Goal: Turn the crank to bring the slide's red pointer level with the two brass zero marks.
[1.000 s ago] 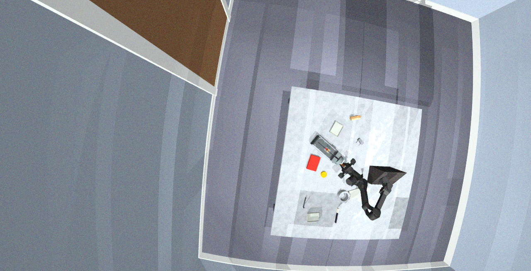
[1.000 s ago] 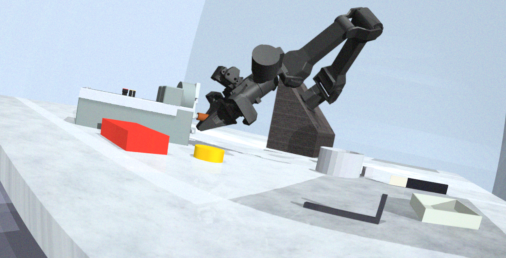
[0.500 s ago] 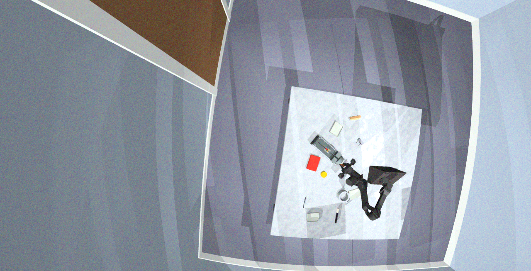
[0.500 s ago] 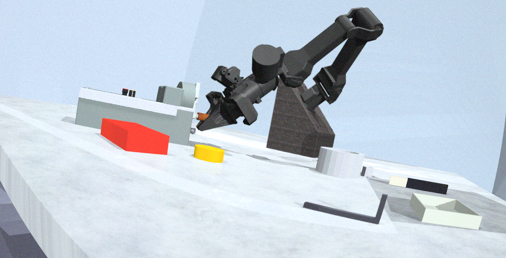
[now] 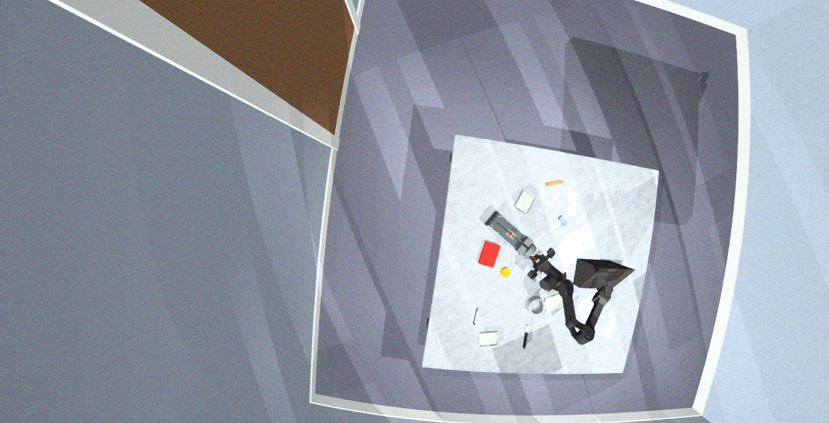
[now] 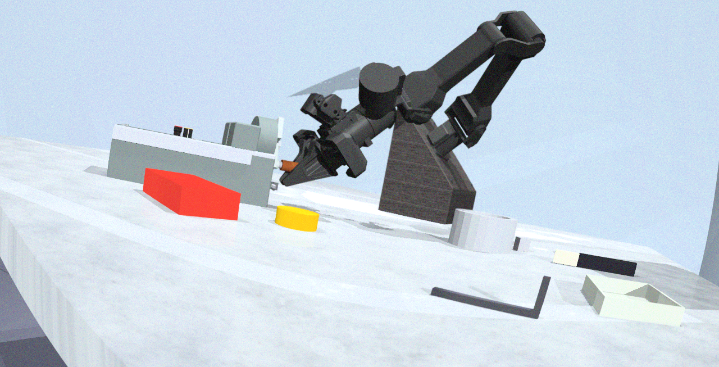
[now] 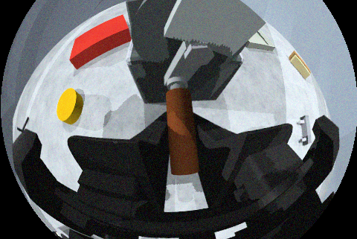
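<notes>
The grey machine (image 5: 502, 232) (image 6: 191, 166) stands on the table, its crank end toward my arm. The grey crank arm (image 7: 190, 60) runs down from the fan-shaped plate (image 7: 213, 13) to the brown handle (image 7: 181, 131) (image 6: 288, 165). My gripper (image 7: 177, 116) (image 6: 291, 171) is shut on the handle, with one finger on each side. The red pointer (image 5: 510, 233) shows as a tiny mark near the middle of the machine's top. It is too small to tell whether it is level with the brass zero marks, and the wrist view does not show it.
A red block (image 5: 489, 254) (image 6: 201, 196) (image 7: 100, 39) and a yellow disc (image 5: 505, 272) (image 6: 296, 218) (image 7: 69, 106) lie beside the machine. A grey ring-shaped cup (image 5: 535, 305) (image 6: 482, 230) stands near my arm. A pale tray (image 5: 524, 201) lies on the machine's other side.
</notes>
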Tool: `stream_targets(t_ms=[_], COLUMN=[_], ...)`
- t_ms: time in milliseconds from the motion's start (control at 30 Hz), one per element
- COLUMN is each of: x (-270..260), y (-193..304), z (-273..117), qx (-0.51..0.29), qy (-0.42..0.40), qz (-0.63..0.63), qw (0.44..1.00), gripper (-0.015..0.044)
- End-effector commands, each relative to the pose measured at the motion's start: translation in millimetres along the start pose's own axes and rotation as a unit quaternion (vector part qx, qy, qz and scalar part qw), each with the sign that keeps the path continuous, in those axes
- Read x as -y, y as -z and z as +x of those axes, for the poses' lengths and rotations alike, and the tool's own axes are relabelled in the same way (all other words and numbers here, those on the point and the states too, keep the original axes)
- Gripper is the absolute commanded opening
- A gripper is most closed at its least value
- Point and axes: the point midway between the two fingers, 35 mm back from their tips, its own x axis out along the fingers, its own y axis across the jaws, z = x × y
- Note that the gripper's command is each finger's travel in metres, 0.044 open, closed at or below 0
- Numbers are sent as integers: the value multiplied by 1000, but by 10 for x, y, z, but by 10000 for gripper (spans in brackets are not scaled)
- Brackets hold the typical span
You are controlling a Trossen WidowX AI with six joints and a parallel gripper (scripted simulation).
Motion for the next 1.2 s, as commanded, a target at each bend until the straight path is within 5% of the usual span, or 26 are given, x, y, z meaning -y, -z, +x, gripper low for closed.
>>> stream_targets(t_ms=[0, 1167], x=[-87, -153], y=[-21, -66], z=[-24, -85], qx=[2, 2], qy=[-12, -12], qz=[-3, -3], qw=[1000, 1000], gripper=[0, 0])
